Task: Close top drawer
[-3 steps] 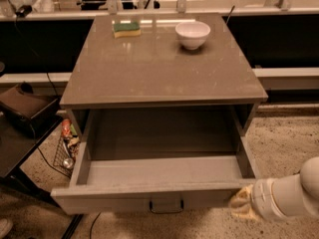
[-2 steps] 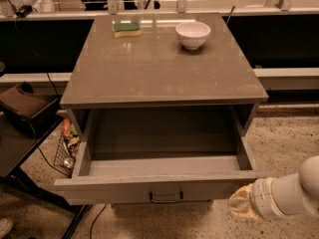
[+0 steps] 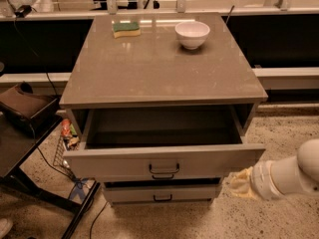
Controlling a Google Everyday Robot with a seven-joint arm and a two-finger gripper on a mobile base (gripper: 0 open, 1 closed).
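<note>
The top drawer (image 3: 114,162) of a grey-taupe cabinet (image 3: 159,73) stands partly open, and its deep empty box shows under the cabinet top. A small black wire handle (image 3: 164,169) sits at the centre of its front panel. My gripper (image 3: 240,183), yellowish at the tip of a white arm (image 3: 291,174), hangs low at the right. It is just below and in front of the drawer front's right end. I cannot tell whether it touches the panel.
A white bowl (image 3: 192,34) and a green-and-yellow sponge (image 3: 126,29) sit at the back of the cabinet top. A shorter lower drawer (image 3: 162,193) shows beneath. A black stand (image 3: 27,153) with cables stands at the left. The floor is speckled.
The top drawer has slid inward, so its front panel sits closer to the cabinet and the lower drawer now shows. My gripper stays at the drawer's right front corner.
</note>
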